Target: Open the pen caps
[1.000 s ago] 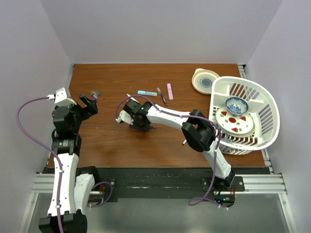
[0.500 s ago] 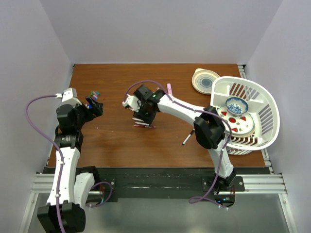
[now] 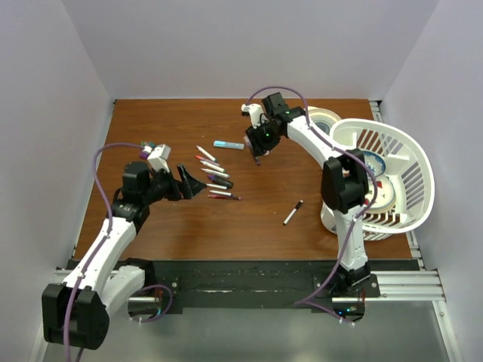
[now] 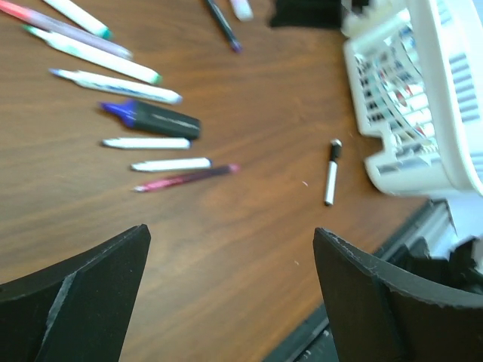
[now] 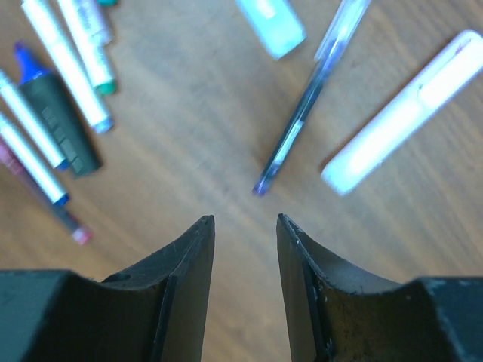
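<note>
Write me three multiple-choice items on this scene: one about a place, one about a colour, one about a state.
1. Where does the lone black-capped pen lie?
A. Inside the white basket
B. On the table, between the row of pens and the basket
C. Between the fingers of the left gripper

2. What colour is the pointed end of the dark chunky marker?
A. Blue
B. Yellow
C. Orange

3. How is the left gripper?
A. Shut on a pen
B. Shut on nothing
C. Open, holding nothing

Answers:
1 B: it lies alone on bare wood, near the basket and apart from the row.
2 A: the left wrist view shows a blue tip.
3 C: its fingers stand wide apart with only table between them.
</note>
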You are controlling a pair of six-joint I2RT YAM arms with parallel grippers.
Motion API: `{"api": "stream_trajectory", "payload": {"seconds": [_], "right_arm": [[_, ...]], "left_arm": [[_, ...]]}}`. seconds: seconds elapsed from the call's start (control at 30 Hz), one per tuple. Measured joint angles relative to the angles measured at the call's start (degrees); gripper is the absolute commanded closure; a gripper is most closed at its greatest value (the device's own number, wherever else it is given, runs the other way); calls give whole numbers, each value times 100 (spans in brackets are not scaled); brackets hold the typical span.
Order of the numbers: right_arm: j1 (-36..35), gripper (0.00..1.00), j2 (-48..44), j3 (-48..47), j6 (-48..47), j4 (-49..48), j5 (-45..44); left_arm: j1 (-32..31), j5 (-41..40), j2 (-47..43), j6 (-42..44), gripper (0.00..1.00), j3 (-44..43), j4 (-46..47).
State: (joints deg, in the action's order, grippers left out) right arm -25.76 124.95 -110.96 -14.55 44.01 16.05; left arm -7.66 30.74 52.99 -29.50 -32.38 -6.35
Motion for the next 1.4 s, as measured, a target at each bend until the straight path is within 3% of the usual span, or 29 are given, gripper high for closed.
{"api": "stream_trajectory", "payload": {"seconds": [0.3,0.43,0.53,0.9,1.17,1.4], "right_arm": [[-140,55,1182,-1261,42,107,-157],[-157,25,1370,-1609,-223,208,0],[-155,12,1591,-2050,-654,236,157],[-157,16,2277,-2782,-2299,9,667],[-157,22,2865,-3241,-2398,-155,1029],[-157,37,2865,-3314,-2382,-291,1078]], "left_arm": [[-914,-470,-254,-828,10,557,74],[-1014,-831,-271,-903,9,584,63],[-1014,-1207,-332,-901,7,584,42],[-1014,-2286,-518,-890,6,575,-212],[-1014,-2804,-562,-800,6,345,-280],[-1014,-2870,-525,-739,6,142,-278]]}}
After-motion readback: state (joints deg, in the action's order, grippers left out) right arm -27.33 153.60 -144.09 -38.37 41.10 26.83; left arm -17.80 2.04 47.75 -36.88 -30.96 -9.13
